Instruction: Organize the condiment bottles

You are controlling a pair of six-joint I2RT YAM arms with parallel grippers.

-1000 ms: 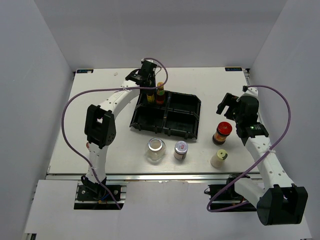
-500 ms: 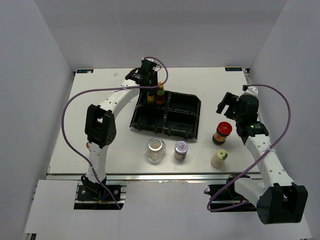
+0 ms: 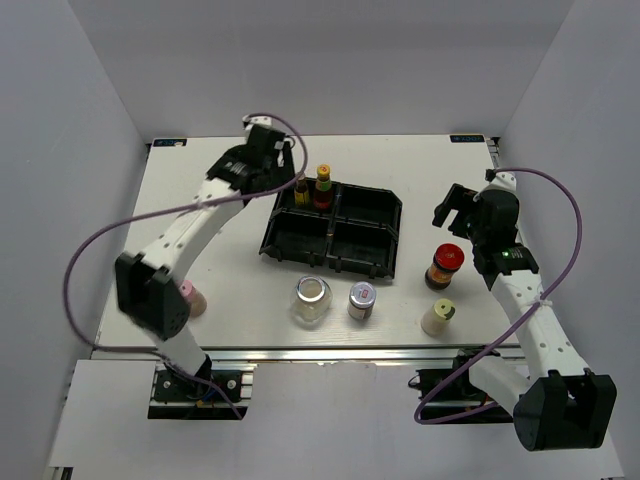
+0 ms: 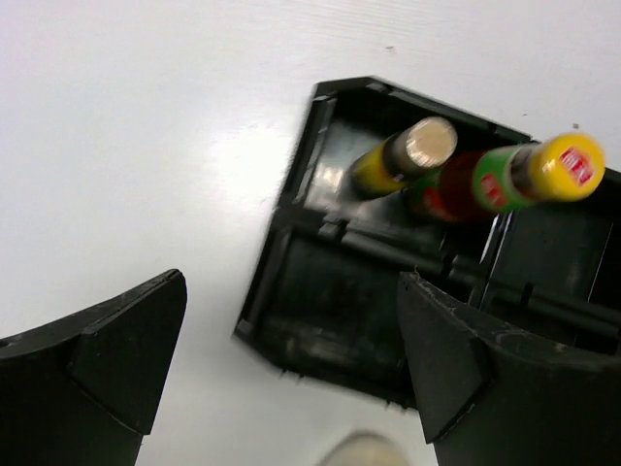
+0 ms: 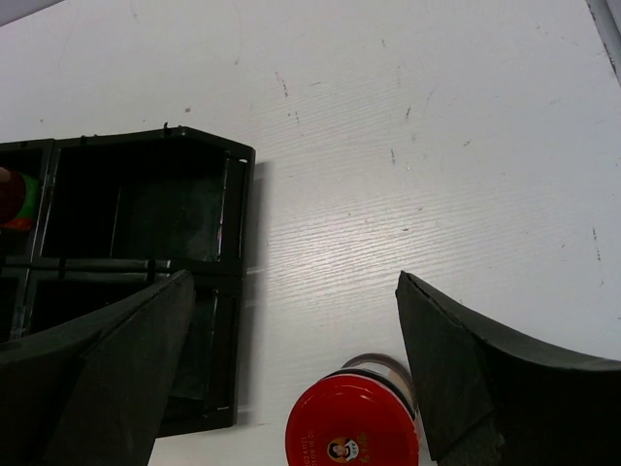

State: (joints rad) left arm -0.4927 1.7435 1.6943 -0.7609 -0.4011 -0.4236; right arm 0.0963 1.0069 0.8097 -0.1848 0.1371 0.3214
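My right tool, jaws wide and empty, hangs just past the upright red-lidded jar on the counter, far nearer it than my open left tool above the two slim bottles standing in the tray.

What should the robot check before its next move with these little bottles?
1. The left gripper open, holding nothing: ok.
2. The two slim dark bottles standing in the black four-compartment tray, far-left compartment: ok.
3. The right gripper open: ok.
4. It is centred over the red-lidded jar: not ok, the jar lies at the wrist view's bottom edge.
5. The pink-capped bottle apart from the left arm: cannot tell.
6. Everything in the tray: not ok; the clear glass jar, silver-lidded jar, cream bottle stand outside.
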